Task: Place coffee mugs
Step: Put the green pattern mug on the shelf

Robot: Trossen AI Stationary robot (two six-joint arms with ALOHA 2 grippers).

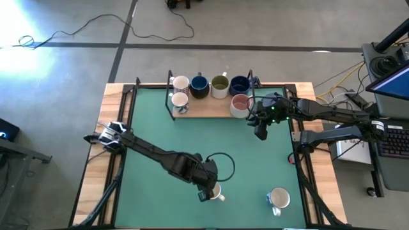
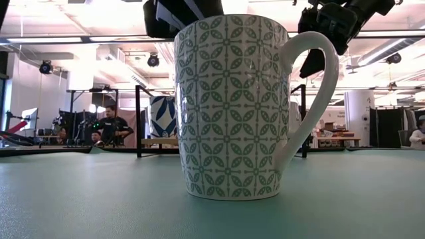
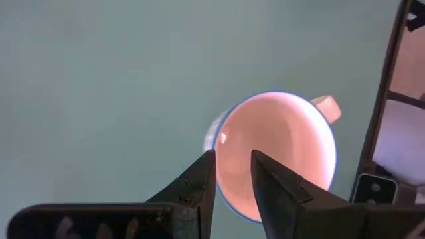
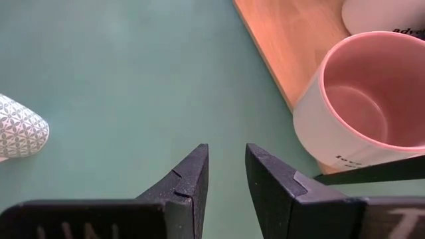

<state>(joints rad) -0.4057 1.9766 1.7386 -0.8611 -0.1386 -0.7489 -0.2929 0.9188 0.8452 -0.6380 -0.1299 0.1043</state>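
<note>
Open green mat (image 1: 192, 131) mid-table; mugs crowd the far wooden board (image 1: 204, 107).
</note>
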